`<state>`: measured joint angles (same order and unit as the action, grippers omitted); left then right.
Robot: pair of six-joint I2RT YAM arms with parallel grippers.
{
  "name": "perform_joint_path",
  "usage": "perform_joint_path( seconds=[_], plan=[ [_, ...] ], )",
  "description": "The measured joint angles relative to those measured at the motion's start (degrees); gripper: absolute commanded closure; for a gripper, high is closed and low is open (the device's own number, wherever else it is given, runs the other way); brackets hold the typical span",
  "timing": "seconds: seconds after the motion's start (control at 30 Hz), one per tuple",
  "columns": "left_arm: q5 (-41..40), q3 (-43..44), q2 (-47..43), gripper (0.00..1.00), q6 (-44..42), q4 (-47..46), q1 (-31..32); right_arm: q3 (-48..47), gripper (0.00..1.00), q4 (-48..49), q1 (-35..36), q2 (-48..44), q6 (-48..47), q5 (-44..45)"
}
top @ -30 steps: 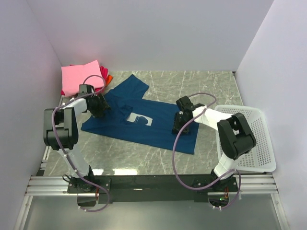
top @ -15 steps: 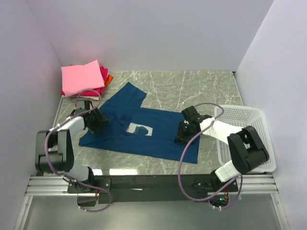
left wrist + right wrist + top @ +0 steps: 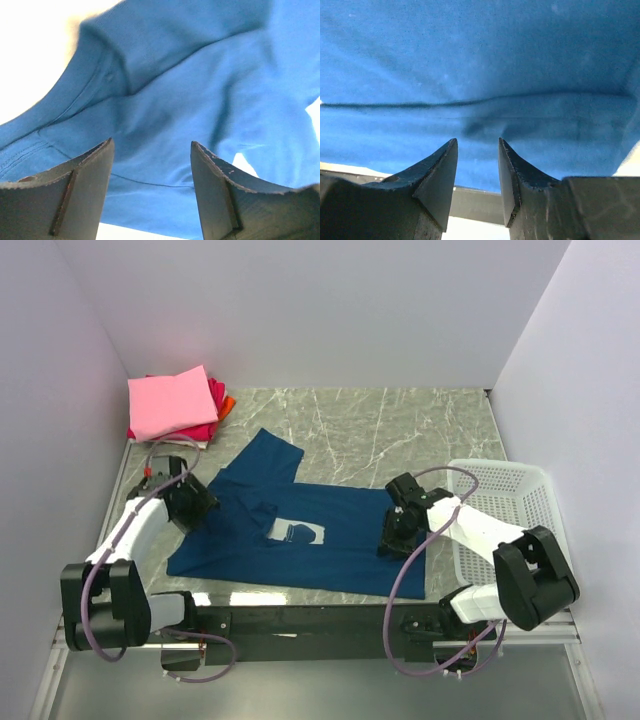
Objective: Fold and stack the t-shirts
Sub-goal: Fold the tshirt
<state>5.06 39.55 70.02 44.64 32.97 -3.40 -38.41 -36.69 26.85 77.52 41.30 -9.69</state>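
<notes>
Both arms have drawn back toward the near edge since a second ago, and the dark blue t-shirt [image 3: 345,545] has slid that way with them; the elbows, still raised high, have moved back beside the bases. The grey marbled counter [image 3: 400,430] carries everything, with bare stone across its far half. The dark blue t-shirt lies spread flat across the near middle, print side up, one short sleeve pointing toward the far edge, slightly right, and its long near edge just beside the counter's front rim. The white mesh basket [image 3: 500,475] stands at the right edge, apart from the shirt, with the right forearm crossing its near-left corner. In the far-left corner sits the folded pile: the pink shirt [image 3: 172,403] on top, the magenta-red one [image 3: 212,426] showing under it and the orange one [image 3: 229,402] peeking out at the right. The left hand [image 3: 198,506] is just above the shirt's left shoulder area near the collar; its wrist view shows the jaws standing wide apart with only rumpled cloth beyond them, nothing pinched. The right hand [image 3: 393,537] rests on the shirt's right part, jaws parted by a narrower gap, flat cloth with one small wrinkle just past the tips and none caught between them. The white square print [image 3: 297,532] lies between the two hands, nearer the left one.
</notes>
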Motion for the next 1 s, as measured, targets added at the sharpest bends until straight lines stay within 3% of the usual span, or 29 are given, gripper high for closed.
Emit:
perform_joint_path(
  seconds=[0.17,0.4,0.67,1.0],
  plan=[
    [-0.2,9.6,4.6,0.31,-1.5,-1.0,0.7,-7.8,0.55,-5.9,0.0,0.0,-0.8,2.2],
    [3.1,17.1,16.2,0.31,-3.9,-8.4,4.3,-17.0,0.55,-5.5,0.0,6.4,-3.5,4.3],
    [9.1,16.2,27.5,0.32,-4.8,-14.9,6.5,-16.0,0.55,-2.1,0.0,14.4,-5.2,3.8],
    [7.8,12.2,25.4,0.31,-4.6,-19.0,6.4,-11.0,0.56,2.3,1.4,13.6,-4.6,0.8]
  ],
)
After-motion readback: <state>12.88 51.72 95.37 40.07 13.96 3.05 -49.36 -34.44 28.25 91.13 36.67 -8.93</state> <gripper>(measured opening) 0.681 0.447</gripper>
